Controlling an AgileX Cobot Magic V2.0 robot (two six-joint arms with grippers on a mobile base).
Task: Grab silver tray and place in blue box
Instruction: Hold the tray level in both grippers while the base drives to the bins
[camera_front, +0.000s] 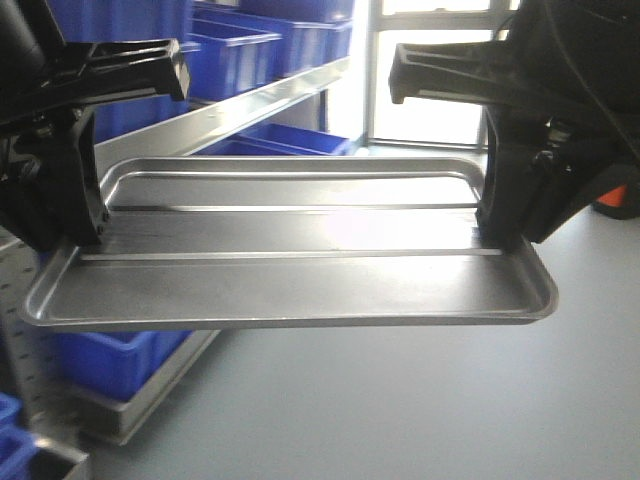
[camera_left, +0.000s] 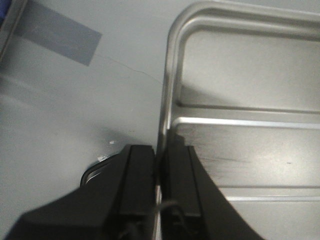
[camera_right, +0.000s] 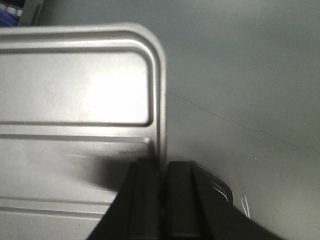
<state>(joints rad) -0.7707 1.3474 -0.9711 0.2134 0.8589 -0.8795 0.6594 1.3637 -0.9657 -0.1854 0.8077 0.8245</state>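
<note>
Gripping opposite short ends, the left gripper (camera_front: 88, 235) and right gripper (camera_front: 497, 225) are holding the silver tray (camera_front: 300, 265) level in mid-air beside the rack (camera_front: 250, 105), where a blue box (camera_front: 105, 362) is sitting low down. Both arms are reaching down from above; they should be travelling in step so the tray is not twisting. From the left wrist, jaws are pinching the rim, nearly closed. From the right wrist, the same narrow clamp is showing over the floor (camera_right: 250, 75).

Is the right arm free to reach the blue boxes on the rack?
Probably not. The right gripper is shut on the silver tray's rim, sharing it with the left gripper, and the blue boxes sit off to the left, past the tray.
</note>
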